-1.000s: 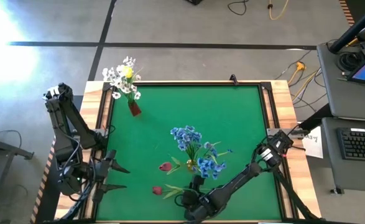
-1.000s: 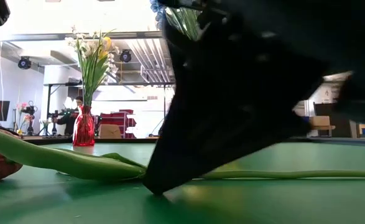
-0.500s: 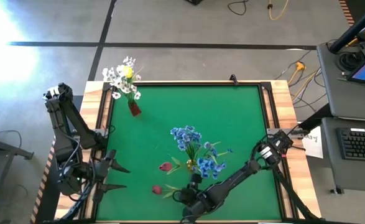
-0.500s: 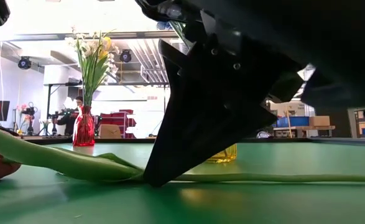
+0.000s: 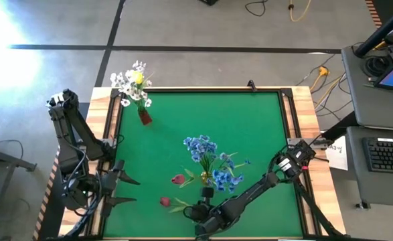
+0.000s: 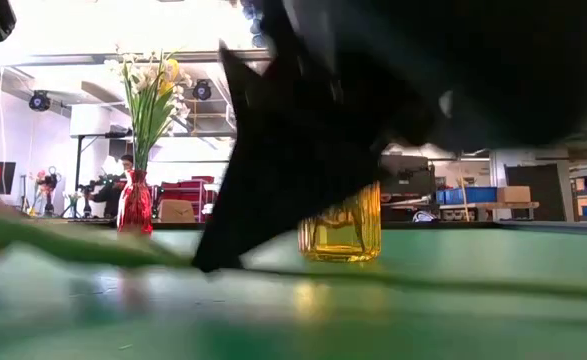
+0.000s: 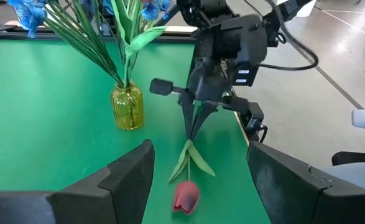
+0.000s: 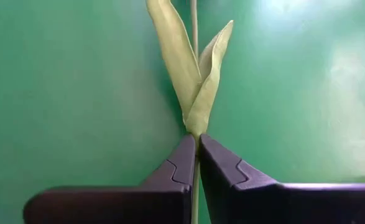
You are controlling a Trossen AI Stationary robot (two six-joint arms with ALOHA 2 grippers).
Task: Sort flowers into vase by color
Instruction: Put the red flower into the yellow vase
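From above: right gripper (image 5: 195, 212) near the table's front edge, pinching the stem of a red-pink tulip (image 5: 165, 201); left gripper (image 5: 126, 189) spread, waiting at the left edge. Left wrist view: tulip head low over the felt, yellow vase (image 7: 127, 107) close by. Right wrist view: fingers (image 8: 179, 163) pressed together on the stem below the leaves (image 8: 191, 74). Best lifted slowly, keeping the bloom clear of the blue flowers (image 5: 209, 163).

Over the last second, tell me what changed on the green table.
The right gripper closed on the stem of the red-pink tulip and is lifting it; the bloom shifted slightly toward the left arm's side. The open left gripper, the yellow glass vase with blue flowers and the red vase with white and yellow flowers stayed put.
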